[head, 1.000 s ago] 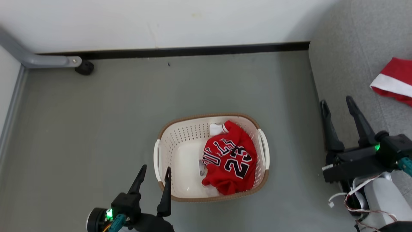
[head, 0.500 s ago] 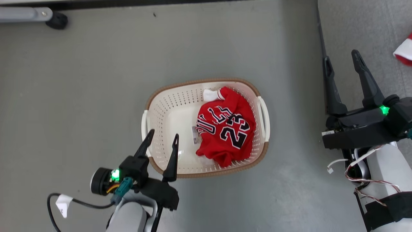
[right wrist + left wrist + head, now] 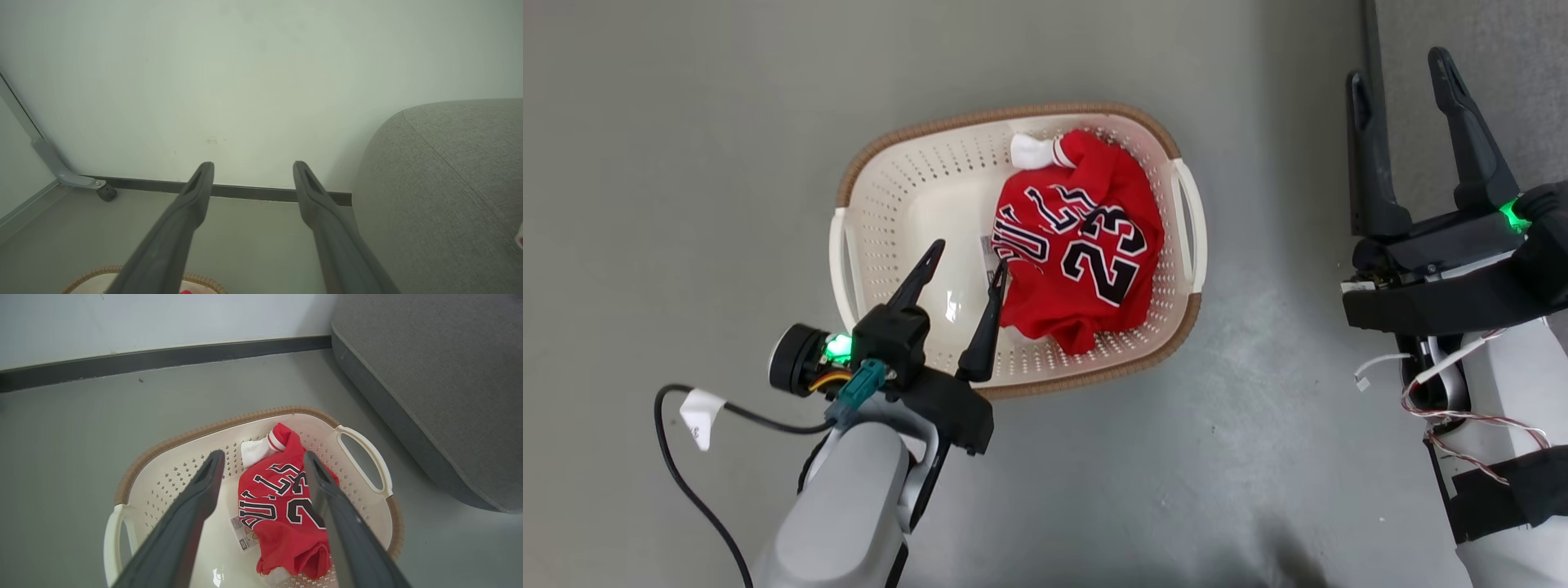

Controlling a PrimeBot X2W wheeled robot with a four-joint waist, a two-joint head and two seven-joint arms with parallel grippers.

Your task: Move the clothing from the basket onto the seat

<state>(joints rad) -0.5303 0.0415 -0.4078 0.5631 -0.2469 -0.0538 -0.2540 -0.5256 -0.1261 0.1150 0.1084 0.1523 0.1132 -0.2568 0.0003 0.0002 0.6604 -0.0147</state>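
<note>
Since the earlier frame the head camera has tipped down, so the wall has left its view. Measured against the basket (image 3: 1086,377), the left gripper (image 3: 969,255) has come forward from the near left rim to hang over the inside. We see it at the lower left of the head view, its two fingers spread wide with nothing between them, and a black cable (image 3: 698,406) trailing from the wrist. One fingertip is just beside the near edge of the red jersey (image 3: 1078,253); we cannot tell whether it touches. The jersey lies crumpled in the right half of the basket, number 23 facing up, a white cuff at its far end and a label sticker (image 3: 241,535) showing on the basket floor beside it. The basket stands on the grey floor (image 3: 686,163) at centre frame. At the right, well apart from the basket, the right gripper (image 3: 1397,65) is also fully spread and empty. Its fingers point up the frame over the edge of the seat (image 3: 429,375). In the right wrist view a sliver of red and white cloth (image 3: 520,239) lies on the seat at the right edge. Beyond are the dark baseboard (image 3: 245,191) and the pale wall (image 3: 245,81).
</note>
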